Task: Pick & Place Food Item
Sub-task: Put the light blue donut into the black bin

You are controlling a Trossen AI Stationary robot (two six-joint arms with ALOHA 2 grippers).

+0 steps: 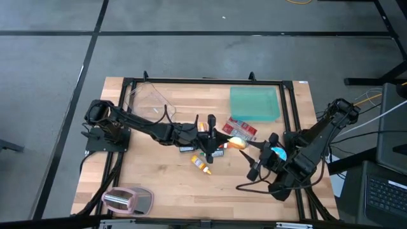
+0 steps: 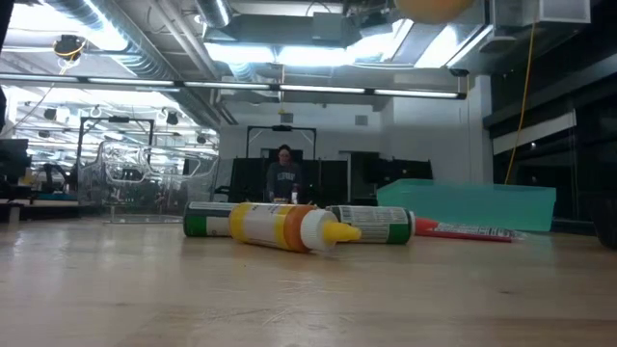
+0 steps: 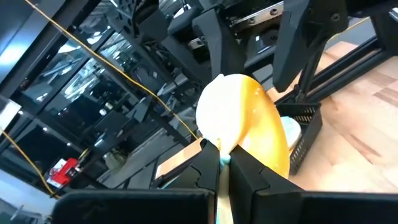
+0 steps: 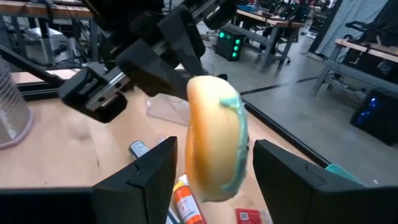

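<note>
Handover underway: high view shows left hand (image 1: 224, 141) pinching a doughnut-like food item (image 1: 236, 142) above the desk (image 1: 159, 184); right wrist view sets it between the right hand's (image 4: 214, 168) open fingers, which likely must close next

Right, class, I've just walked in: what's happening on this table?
The left gripper holds a round yellow-orange food item with a pale teal rim in the air above the wooden table, its fingers shut on the edge. The right gripper faces it with open fingers either side, not yet gripping. Bottles lie below.
</note>
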